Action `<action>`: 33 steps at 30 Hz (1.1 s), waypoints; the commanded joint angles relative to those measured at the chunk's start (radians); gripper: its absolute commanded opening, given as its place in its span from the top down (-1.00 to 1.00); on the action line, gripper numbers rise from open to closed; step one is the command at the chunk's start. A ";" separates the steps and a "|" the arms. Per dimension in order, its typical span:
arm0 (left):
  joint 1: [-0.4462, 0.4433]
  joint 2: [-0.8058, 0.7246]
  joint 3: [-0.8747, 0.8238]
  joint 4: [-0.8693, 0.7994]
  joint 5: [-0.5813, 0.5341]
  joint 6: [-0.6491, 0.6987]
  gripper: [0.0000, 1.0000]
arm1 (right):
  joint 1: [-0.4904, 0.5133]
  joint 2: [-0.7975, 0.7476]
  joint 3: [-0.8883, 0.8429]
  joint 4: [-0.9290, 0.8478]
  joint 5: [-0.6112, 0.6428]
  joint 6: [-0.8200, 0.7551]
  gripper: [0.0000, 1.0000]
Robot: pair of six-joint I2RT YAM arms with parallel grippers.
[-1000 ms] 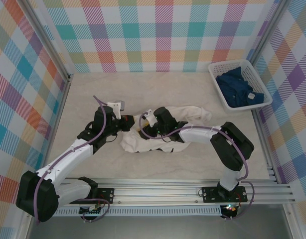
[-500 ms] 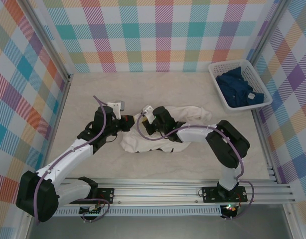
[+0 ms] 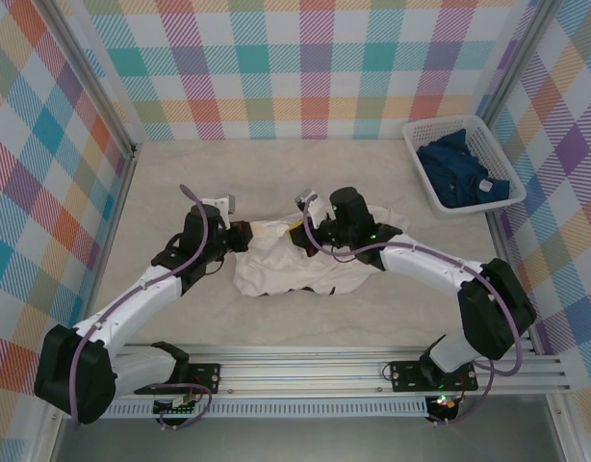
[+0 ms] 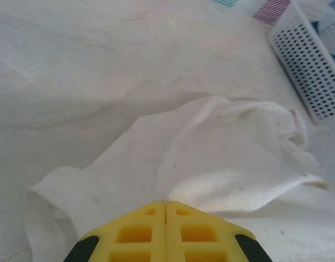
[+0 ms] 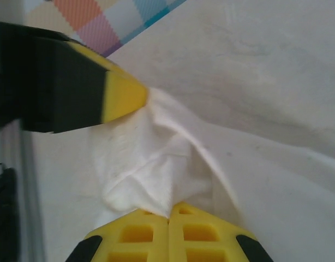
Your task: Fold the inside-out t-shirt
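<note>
Both the left fingers (image 4: 132, 233) and right fingers (image 5: 139, 234) are clenched on the white t-shirt (image 3: 276, 274)

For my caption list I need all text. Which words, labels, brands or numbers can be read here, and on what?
No text can be read in these views.
White t-shirt: plain, no print on the side that shows.
Pale tag on the dark blue garment in the white basket: too small to read.
</note>
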 commanded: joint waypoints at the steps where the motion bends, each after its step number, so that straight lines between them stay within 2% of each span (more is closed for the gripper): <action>1: 0.012 0.022 0.051 -0.054 -0.117 0.029 1.00 | -0.024 -0.005 0.067 -0.080 -0.175 0.128 1.00; 3: 0.013 0.033 0.073 -0.095 -0.165 0.018 0.94 | -0.029 0.007 0.095 -0.075 -0.199 0.187 1.00; 7: 0.011 0.011 0.106 -0.187 -0.218 0.008 0.26 | -0.029 0.048 0.123 -0.024 -0.213 0.329 1.00; 11: -0.034 -0.147 0.054 -0.205 -0.204 -0.018 -0.23 | -0.028 0.090 0.143 0.000 -0.182 0.460 1.00; 13: -0.077 -0.239 -0.002 -0.181 -0.180 -0.042 -0.34 | -0.029 0.104 0.149 0.021 -0.182 0.510 1.00; 16: -0.143 -0.306 -0.078 -0.118 -0.098 -0.087 -0.34 | -0.028 0.121 0.168 0.031 -0.182 0.567 1.00; 18: -0.179 -0.313 -0.122 -0.049 -0.033 -0.108 -0.24 | -0.028 0.130 0.183 0.023 -0.183 0.587 1.00; 22: -0.241 -0.225 -0.176 0.124 0.053 -0.136 -0.15 | -0.028 0.145 0.193 0.040 -0.206 0.637 1.00; 26: -0.245 -0.083 -0.133 0.222 0.069 -0.113 -0.24 | -0.027 0.147 0.177 0.079 -0.218 0.680 1.00; 29: -0.245 -0.007 -0.101 0.271 0.039 -0.109 -0.26 | -0.028 0.142 0.171 0.085 -0.219 0.691 1.00; 31: -0.245 0.035 -0.086 0.292 0.000 -0.103 -0.17 | -0.028 0.140 0.168 0.086 -0.219 0.696 1.00; 33: -0.241 0.076 -0.075 0.316 -0.027 -0.103 0.06 | -0.029 0.137 0.166 0.085 -0.218 0.698 1.00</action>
